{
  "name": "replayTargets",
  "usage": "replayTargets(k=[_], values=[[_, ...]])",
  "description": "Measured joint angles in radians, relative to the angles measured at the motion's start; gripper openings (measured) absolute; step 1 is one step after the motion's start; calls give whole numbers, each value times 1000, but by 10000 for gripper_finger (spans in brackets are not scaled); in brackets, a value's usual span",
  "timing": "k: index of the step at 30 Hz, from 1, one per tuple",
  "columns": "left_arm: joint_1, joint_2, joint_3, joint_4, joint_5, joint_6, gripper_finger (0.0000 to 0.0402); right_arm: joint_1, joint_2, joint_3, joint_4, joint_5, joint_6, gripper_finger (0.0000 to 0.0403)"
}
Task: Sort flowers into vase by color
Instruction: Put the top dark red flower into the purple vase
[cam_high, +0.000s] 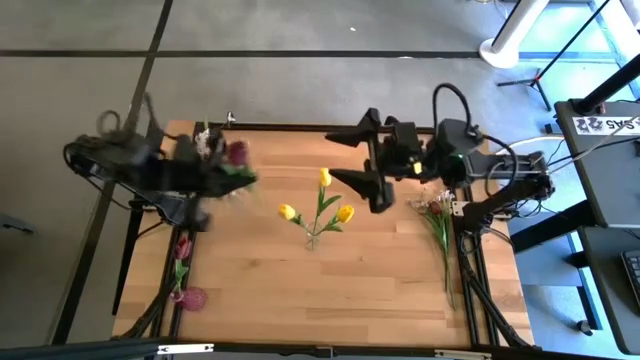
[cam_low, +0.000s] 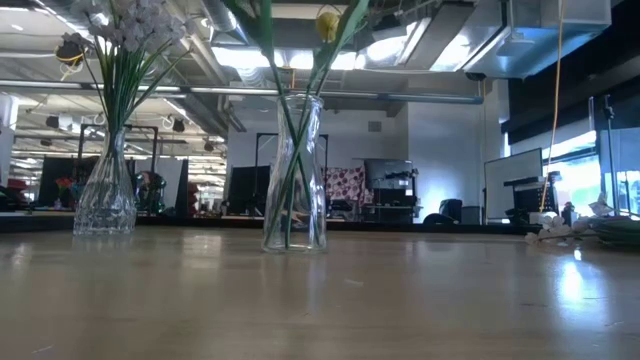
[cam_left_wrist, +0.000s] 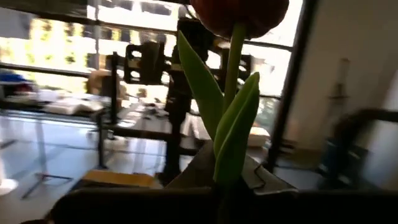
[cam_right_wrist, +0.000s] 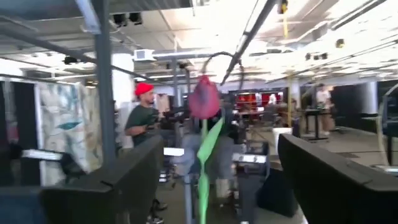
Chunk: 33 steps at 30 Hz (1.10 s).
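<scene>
Dark red bloom (cam_high: 237, 152) pinched in left claw (cam_high: 222, 176) (right claw (cam_high: 372, 160) spread), no legible writing

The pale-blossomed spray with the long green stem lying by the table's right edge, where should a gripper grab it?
Grip the bare green stem midway, clear of the blossoms, coming straight down: it lies flat on the wooden table, so close across its width.

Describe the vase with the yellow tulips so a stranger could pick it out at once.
Look at the middle of the wooden table, between the two arms. A clear glass vase stands there holding three yellow tulips on green stems. The other clear vase holds white blossoms, and the pink flowers lie at the table's left edge.
</scene>
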Motion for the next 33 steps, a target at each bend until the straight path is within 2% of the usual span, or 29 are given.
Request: replayTargets(k=[3, 10, 13, 16, 20, 23, 33], values=[[-66, -82, 0, -89, 87, -4, 2, 45, -8, 0, -36, 80, 1, 322], [-248, -228, 0, -237, 392, -111, 1, 160, 15, -1, -81, 477, 26, 323], [-317, -264, -34, -243, 508, -132, 1, 195, 23, 0, -90, 625, 57, 323], [-380, -293, -104, -208, 556, -155, 1, 226, 41, 0, -100, 737, 91, 323], [-470, -310, -242, -94, 577, -184, 0, 257, 52, -1, -153, 837, 161, 323], [-552, -315, -332, -80, 569, -185, 0, 265, 57, -1, -189, 883, 196, 323], [-771, -330, -487, -23, 358, -111, 0, 269, 57, -1, -264, 935, 298, 323]])
